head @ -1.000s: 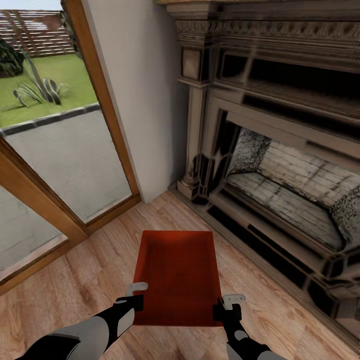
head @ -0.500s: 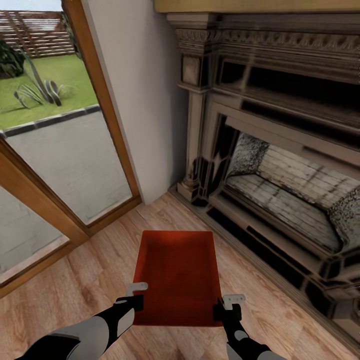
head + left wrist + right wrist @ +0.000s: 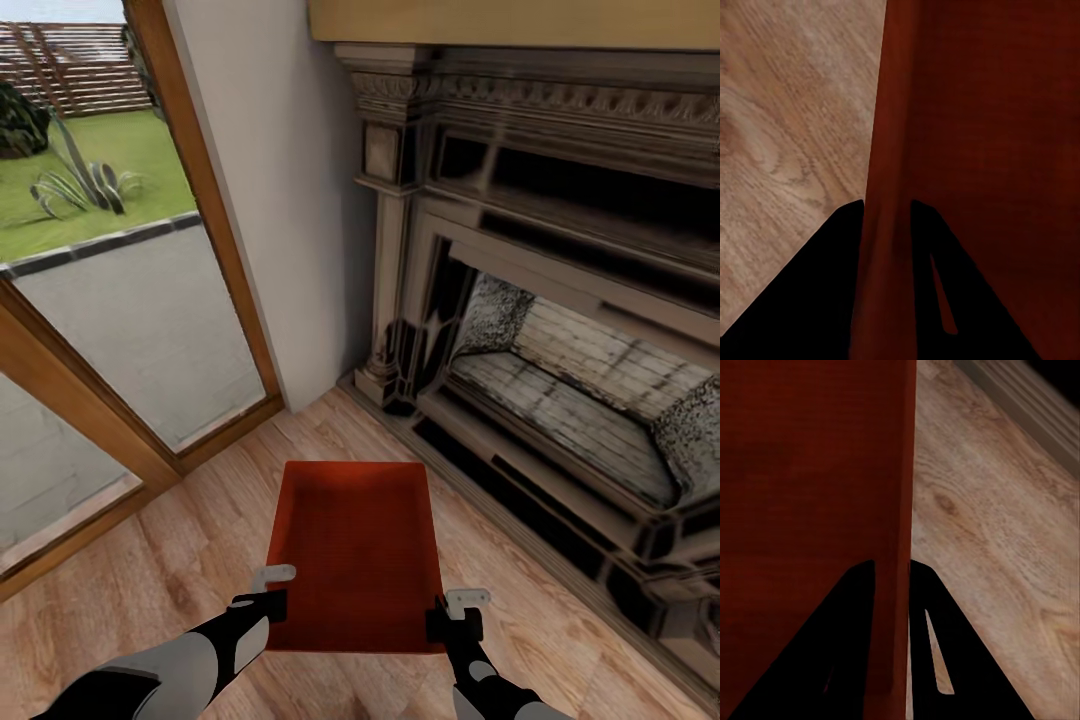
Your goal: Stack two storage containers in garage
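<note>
Lidless orange-red storage container [image 3: 355, 545] with tapered walls, held level over the wood-plank floor [image 3: 150, 590], left tool [image 3: 268, 590] and right tool [image 3: 458, 610] each clamped on a side wall.

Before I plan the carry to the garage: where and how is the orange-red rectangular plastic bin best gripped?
Grip the orange-red rectangular plastic bin by its two long side walls near the robot's end, one gripper per side, from above. It is lidless, so each thin rim fits between fingers, as left gripper and right gripper show.
</note>
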You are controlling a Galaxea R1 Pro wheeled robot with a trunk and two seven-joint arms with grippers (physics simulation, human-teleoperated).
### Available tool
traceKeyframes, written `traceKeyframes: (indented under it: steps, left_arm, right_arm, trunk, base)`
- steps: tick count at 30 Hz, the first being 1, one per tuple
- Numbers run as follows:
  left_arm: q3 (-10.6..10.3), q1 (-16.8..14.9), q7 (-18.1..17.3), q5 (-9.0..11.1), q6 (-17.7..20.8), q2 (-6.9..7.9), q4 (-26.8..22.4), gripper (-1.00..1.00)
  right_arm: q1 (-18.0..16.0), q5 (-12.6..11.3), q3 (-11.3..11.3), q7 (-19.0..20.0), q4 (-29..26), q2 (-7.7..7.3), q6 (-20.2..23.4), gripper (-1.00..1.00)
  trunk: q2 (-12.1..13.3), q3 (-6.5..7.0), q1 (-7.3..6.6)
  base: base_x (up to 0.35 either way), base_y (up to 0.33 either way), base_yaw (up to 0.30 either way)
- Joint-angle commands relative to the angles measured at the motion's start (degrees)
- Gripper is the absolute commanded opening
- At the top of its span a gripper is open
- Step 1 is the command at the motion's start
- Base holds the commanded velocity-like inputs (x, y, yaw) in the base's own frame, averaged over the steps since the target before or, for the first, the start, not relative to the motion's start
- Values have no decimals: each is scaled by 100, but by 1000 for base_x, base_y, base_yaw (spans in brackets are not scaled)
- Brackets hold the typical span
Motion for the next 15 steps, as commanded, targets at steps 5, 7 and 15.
traceKeyframes:
  steps: [5,7,15]
  left_arm:
    - [2,-3,69,50,-23,58,2,-100]
    - [2,-3,69,50,-20,59,2,-100]
    - [1,-3,69,47,-17,57,1,-100]
  right_arm:
    - [-6,-42,-150,-71,2,4,-18,-100]
    - [-6,-43,-150,-71,2,4,-18,-100]
    - [-5,-42,-148,-76,2,7,-17,-100]
  trunk:
    - [200,87,-111]
    - [280,123,-155]
    - [601,267,-330]
  base:
    - [0,0,0]
    - [0,0,0]
    - [0,0,0]
